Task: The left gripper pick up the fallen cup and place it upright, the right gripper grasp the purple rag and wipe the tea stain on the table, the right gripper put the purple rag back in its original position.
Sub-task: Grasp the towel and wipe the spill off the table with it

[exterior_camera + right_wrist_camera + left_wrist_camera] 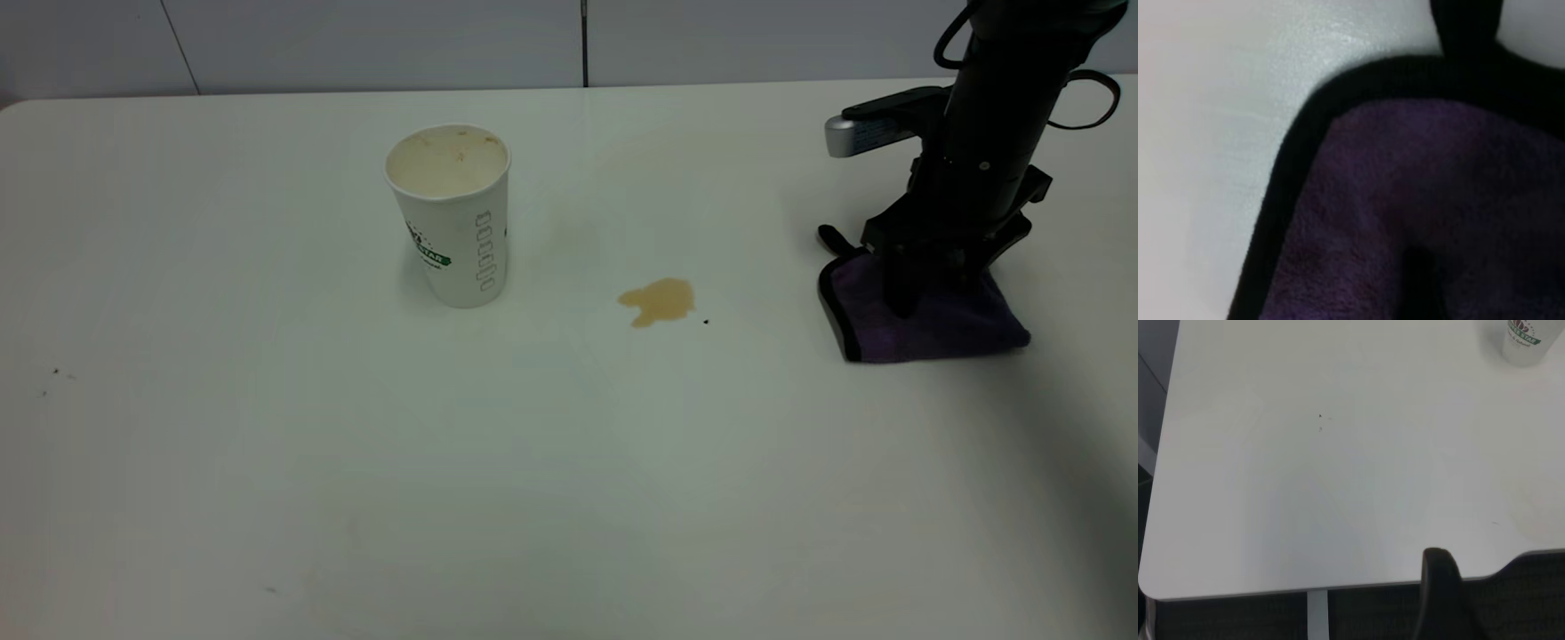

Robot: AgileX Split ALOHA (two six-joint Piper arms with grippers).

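At the right edge of the exterior frame, the right gripper (925, 284) is planted on the purple rag (925, 324); can't tell if it's clamped. Weak pinch and the rag slips off short of the tea stain (659, 300), mid-frame. Cup (453, 213) already stands upright, left of it. Left gripper (1441, 587) idles off-table, state unclear.

White cup (453, 218) with green band, black dotted markings and beige brown-flecked inside; light-brown tea stain (659, 301) beside tiny black speck (706, 322); purple rag (925, 316) edged in black; plain white tabletop (569, 462); black right pincer (925, 284) with silver-grey block.
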